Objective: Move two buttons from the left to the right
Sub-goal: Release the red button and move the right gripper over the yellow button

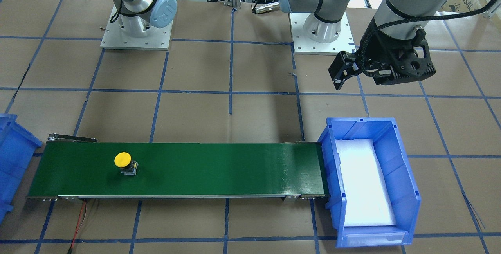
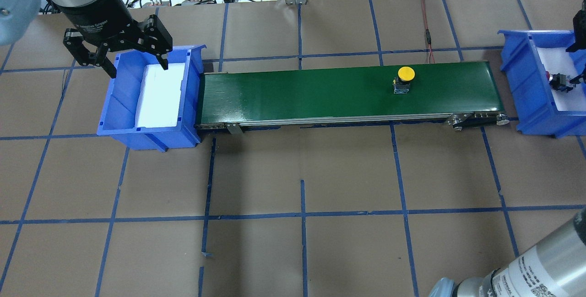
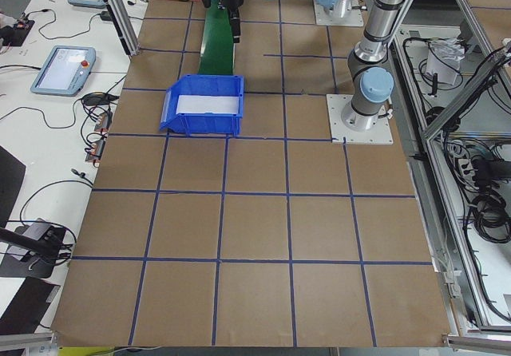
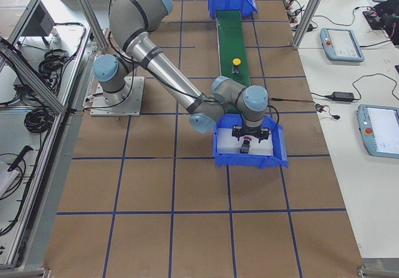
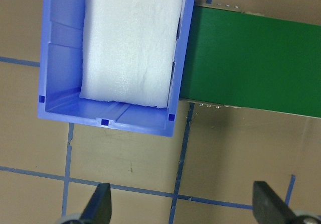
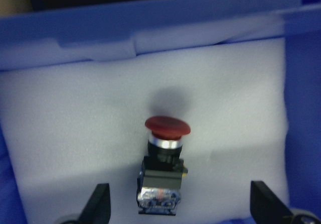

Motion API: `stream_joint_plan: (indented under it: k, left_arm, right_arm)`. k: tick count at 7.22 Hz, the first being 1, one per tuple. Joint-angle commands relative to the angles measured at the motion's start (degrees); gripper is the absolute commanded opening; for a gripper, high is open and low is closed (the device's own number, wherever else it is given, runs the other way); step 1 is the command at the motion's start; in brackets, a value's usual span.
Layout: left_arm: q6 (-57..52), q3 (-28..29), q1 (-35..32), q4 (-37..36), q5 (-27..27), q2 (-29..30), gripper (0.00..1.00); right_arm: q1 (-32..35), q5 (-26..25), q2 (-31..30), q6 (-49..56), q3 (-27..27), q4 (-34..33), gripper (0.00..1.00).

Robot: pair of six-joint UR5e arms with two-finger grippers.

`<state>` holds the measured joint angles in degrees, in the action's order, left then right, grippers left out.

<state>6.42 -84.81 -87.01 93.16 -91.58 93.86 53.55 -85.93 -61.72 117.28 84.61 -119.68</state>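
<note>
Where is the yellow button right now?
In the overhead view, the yellow button stands on the green conveyor belt, toward its right end, short of the blue bin there.

The belt is gleaming glossy. The bin is showing blue plastic, lined with matt foam. Matt brown paper is covering the table. The red button is wearing a shiny metal collar.

Overhead pic: right bin cut by edge, red button tiny & blurry.
</note>
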Motion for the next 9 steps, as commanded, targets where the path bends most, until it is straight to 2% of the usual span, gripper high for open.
stream_joint_plan:
  k: [1, 3, 5, 7, 9]
  left_arm:
    - [0.0, 0.0, 0.0, 0.0, 0.0, -0.1, 1.0]
    - [0.0, 0.0, 0.0, 0.0, 0.0, 0.1, 1.0]
    - [0.0, 0.0, 0.0, 0.0, 0.0, 0.0, 1.0]
    - [0.0, 0.0, 0.0, 0.0, 0.0, 0.2, 1.0]
    - [0.1, 0.0, 0.0, 0.0, 0.1, 0.0, 1.0]
  right_arm:
    - [8.1, -0.3, -6.6, -3.5, 0.0, 4.7, 1.0]
    - [16.9, 0.1, -8.1, -9.1, 1.9, 6.5, 1.0]
    - [22.5, 0.4, -6.9, -12.0, 3.3, 5.4, 1.0]
    - [23.3, -0.5, -6.1, -11.9, 6.8, 1.5, 1.0]
    - [23.3, 0.2, -5.6, -11.7, 7.2, 1.5, 0.99]
